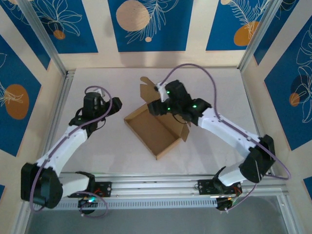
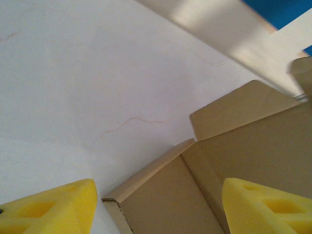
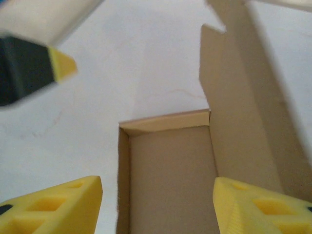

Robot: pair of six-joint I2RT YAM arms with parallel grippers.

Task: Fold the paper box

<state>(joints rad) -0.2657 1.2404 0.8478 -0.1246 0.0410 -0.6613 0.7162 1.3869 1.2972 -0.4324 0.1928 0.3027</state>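
Box [image 1: 155, 127] sits askew at the middle of the table [image 1: 117, 156] (one corner points at the near edge), a shallow tray with walls up and a flap [image 1: 145, 90] standing at its far side. My right gripper [image 3: 158, 187] hangs over that far end, fingers [image 3: 63, 204] spread wide, holding nothing. My left gripper [image 1: 116, 104] hovers just off the box's left corner, toward the table's left edge, likewise wide and empty.

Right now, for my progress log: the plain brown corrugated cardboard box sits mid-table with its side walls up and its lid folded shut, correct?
Not the lid. The plain brown corrugated cardboard box sits mid-table with its side walls up, but its lid flap is open behind it; the top external view shows the bare inside.
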